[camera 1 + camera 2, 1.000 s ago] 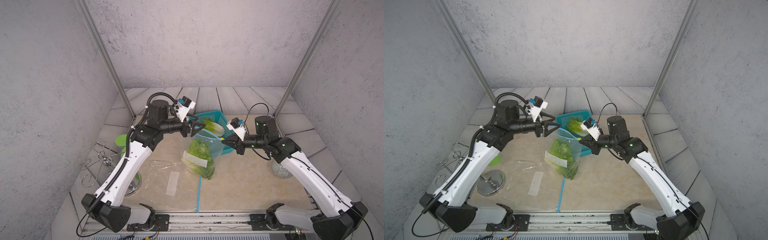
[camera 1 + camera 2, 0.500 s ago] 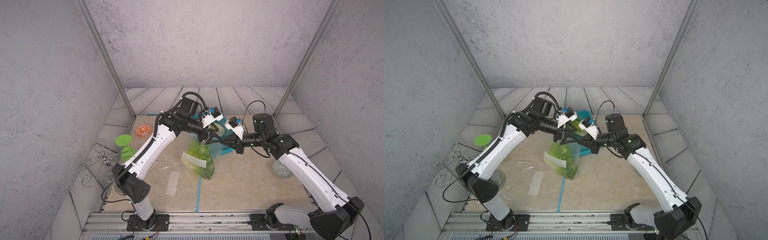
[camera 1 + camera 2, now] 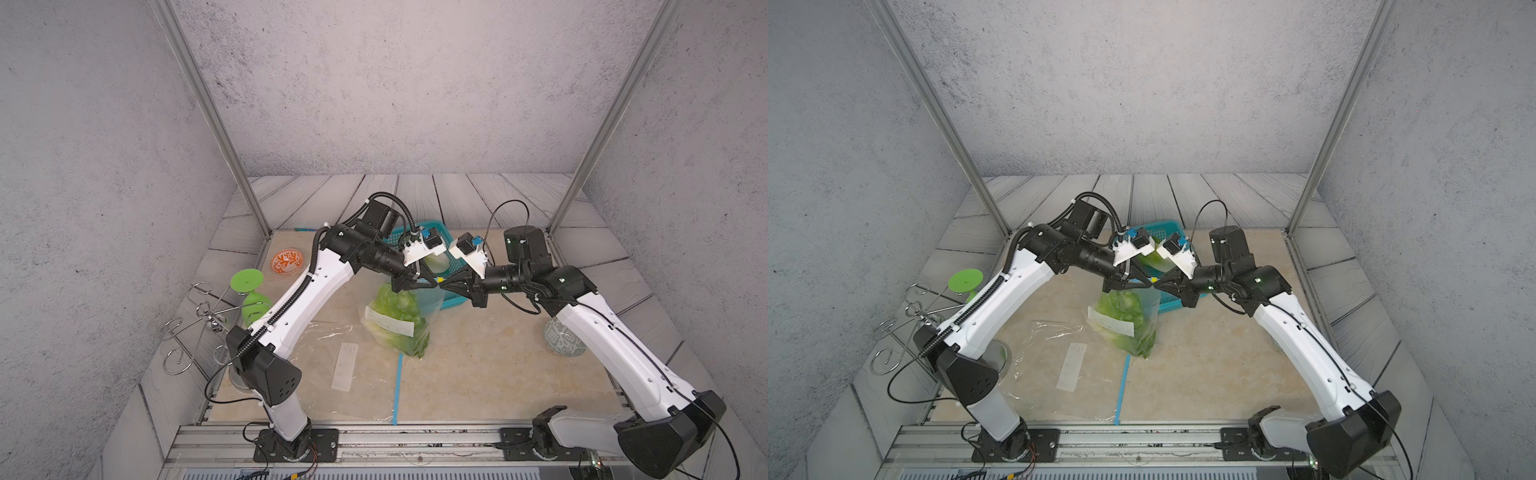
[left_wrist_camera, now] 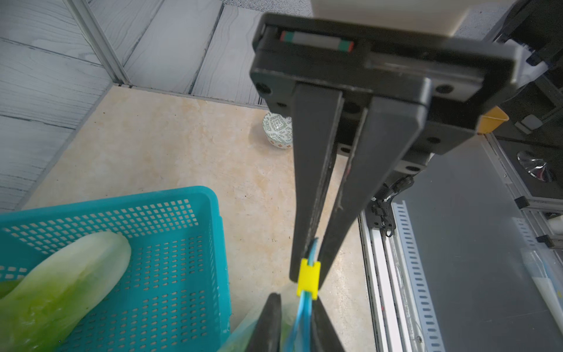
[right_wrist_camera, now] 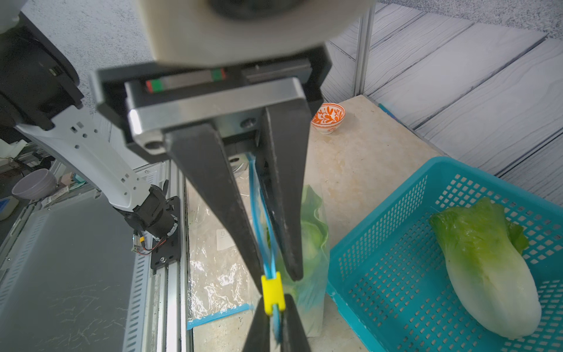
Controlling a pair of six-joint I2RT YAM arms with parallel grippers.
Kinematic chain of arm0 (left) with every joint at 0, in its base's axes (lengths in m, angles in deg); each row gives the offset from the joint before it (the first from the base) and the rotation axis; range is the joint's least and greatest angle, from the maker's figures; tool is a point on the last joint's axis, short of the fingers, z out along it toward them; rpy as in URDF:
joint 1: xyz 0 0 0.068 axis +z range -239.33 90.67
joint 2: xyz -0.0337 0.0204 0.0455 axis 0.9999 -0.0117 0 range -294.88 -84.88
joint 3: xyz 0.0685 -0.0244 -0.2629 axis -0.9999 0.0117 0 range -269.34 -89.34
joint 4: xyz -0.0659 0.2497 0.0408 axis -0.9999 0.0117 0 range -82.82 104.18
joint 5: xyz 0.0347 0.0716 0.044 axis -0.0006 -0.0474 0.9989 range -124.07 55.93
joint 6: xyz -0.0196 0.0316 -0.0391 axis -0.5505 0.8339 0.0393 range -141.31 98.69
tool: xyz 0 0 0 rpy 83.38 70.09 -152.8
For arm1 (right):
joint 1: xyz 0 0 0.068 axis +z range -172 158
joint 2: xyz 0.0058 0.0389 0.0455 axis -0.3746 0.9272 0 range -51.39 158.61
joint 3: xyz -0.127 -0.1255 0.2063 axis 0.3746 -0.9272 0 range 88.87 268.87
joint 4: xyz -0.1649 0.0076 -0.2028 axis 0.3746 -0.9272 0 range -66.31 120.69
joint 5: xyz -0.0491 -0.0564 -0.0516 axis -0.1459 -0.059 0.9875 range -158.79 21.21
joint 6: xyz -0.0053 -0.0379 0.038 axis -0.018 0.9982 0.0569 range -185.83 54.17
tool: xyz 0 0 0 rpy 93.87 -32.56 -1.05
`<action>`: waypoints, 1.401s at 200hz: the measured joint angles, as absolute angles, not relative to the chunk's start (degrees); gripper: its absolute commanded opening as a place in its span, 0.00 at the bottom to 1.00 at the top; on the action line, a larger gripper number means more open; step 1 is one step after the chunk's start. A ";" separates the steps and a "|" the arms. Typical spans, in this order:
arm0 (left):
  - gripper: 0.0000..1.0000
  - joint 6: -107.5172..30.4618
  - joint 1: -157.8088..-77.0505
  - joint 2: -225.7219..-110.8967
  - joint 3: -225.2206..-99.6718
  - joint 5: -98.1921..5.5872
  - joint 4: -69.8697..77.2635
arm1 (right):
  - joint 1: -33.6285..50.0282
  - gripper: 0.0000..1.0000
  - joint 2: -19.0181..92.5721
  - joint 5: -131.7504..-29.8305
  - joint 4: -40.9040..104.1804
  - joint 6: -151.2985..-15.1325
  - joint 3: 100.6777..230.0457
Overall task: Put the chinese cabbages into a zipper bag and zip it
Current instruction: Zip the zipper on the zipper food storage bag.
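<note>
The clear zipper bag (image 3: pixel 392 328) hangs over the table's middle with green chinese cabbages (image 3: pixel 395 301) inside; both top views show it. My right gripper (image 3: pixel 448 285) is shut on its blue zip strip, right beside the yellow slider (image 5: pixel 272 292). My left gripper (image 3: pixel 434 282) meets it tip to tip from the other side. Its fingers (image 5: pixel 291 243) are drawn in on the same strip, the slider (image 4: pixel 308 279) just past their tips. Another cabbage (image 5: pixel 487 274) lies in the teal basket (image 5: pixel 396 259) behind the bag.
A second empty clear bag (image 3: pixel 332 345) lies flat in front of the left arm. A green goblet (image 3: pixel 248 286), a wire rack (image 3: pixel 195 324) and an orange bowl (image 3: pixel 286 262) stand at the left. A patterned cup (image 3: pixel 561 340) sits under the right arm.
The left arm swung right, from the bag's left rim to the right gripper's tips, and its jaws closed from wide open onto the zip strip. The right gripper kept its hold.
</note>
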State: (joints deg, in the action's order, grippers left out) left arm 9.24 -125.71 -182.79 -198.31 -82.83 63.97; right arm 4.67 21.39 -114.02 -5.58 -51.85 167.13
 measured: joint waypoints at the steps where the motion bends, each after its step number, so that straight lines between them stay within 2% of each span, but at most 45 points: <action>1: 0.06 9.35 -125.71 -182.79 -198.31 -82.85 63.97 | 4.67 0.04 21.39 -114.00 -5.58 -51.88 167.13; 9: 0.00 9.61 -125.73 -182.59 -198.07 -82.69 63.84 | 4.65 0.09 21.39 -114.02 -5.56 -51.96 167.13; 32: 0.00 9.41 -125.71 -181.21 -196.36 -81.97 62.16 | 4.65 0.20 21.36 -114.35 -5.45 -52.51 167.13; 52: 0.00 9.28 -125.34 -179.79 -194.86 -81.73 60.76 | 4.65 0.21 21.34 -114.48 -5.56 -52.53 167.13; 126: 0.00 9.37 -125.08 -179.20 -194.16 -81.99 60.06 | 4.54 0.19 21.45 -114.94 -6.37 -52.07 168.42; 194: 0.00 9.76 -125.06 -179.20 -194.16 -82.69 60.19 | 4.37 0.02 22.63 -115.69 -6.74 -51.90 169.60; 217: 0.00 9.76 -125.06 -179.20 -194.16 -82.78 60.35 | 4.30 0.00 22.63 -116.04 -6.94 -51.79 169.60; 246: 0.21 9.67 -125.06 -179.18 -194.18 -82.80 60.28 | 4.28 0.00 22.63 -116.54 -6.94 -51.81 169.60; 262: 0.26 9.61 -125.06 -179.20 -194.24 -82.98 60.15 | 4.30 0.00 22.63 -116.84 -6.90 -51.81 169.60; 280: 0.27 9.46 -125.08 -179.20 -194.68 -83.39 60.39 | 4.30 0.00 22.65 -117.00 -6.85 -51.83 169.60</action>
